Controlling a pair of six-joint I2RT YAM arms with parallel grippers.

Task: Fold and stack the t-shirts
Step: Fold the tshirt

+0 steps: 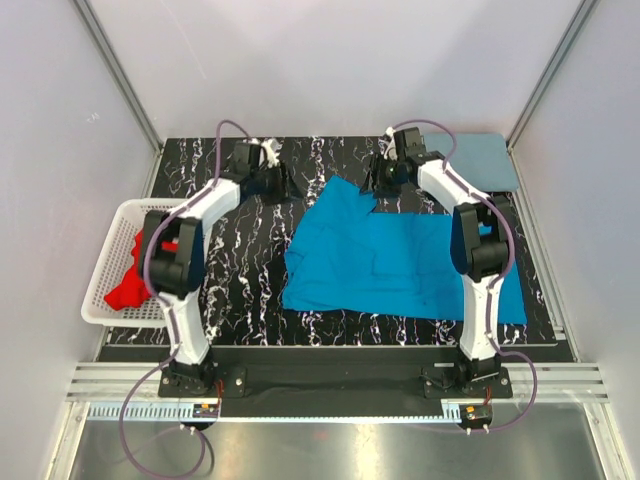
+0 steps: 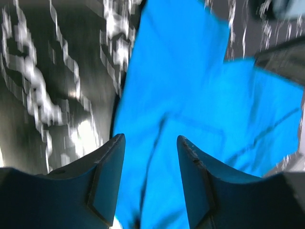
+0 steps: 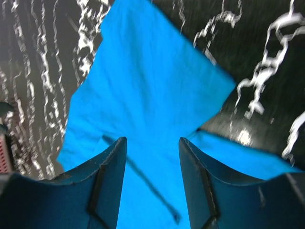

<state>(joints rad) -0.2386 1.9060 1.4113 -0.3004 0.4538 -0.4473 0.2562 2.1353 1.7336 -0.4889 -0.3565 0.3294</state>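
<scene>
Bright blue short-sleeved cloth t-shirt (image 1: 385, 265) lies spread flat on the black, white-veined marbled bench (image 1: 245, 270), covering the middle and right of it. One flap reaches toward the far side, and the near right part is crossed in the overhead view by the right arm (image 1: 478, 250). A dusty grey-blue cloth t-shirt (image 1: 485, 160), folded into a rectangle, sits at the far right corner of the bench, apart from the blue one. Red cloth t-shirts (image 1: 125, 290) are bunched inside the white plastic lattice basket (image 1: 112, 222) that stands at the left edge of the bench, partly hidden by the left arm (image 1: 180, 250). The left gripper (image 1: 283, 186) is over bare bench at the far side, just beside the left edge of the blue shirt's far flap. Its blurred wrist view shows the two dark fingers (image 2: 107, 183) parted to a middling gap with nothing between them, and blue cloth lying below and beyond. The right gripper (image 1: 376, 182) is above the far edge of the blue shirt, on the right of that same flap. Its fingers (image 3: 107, 183) likewise stand apart and hold nothing, with blue cloth spread under them. Neither gripper touches the cloth.
</scene>
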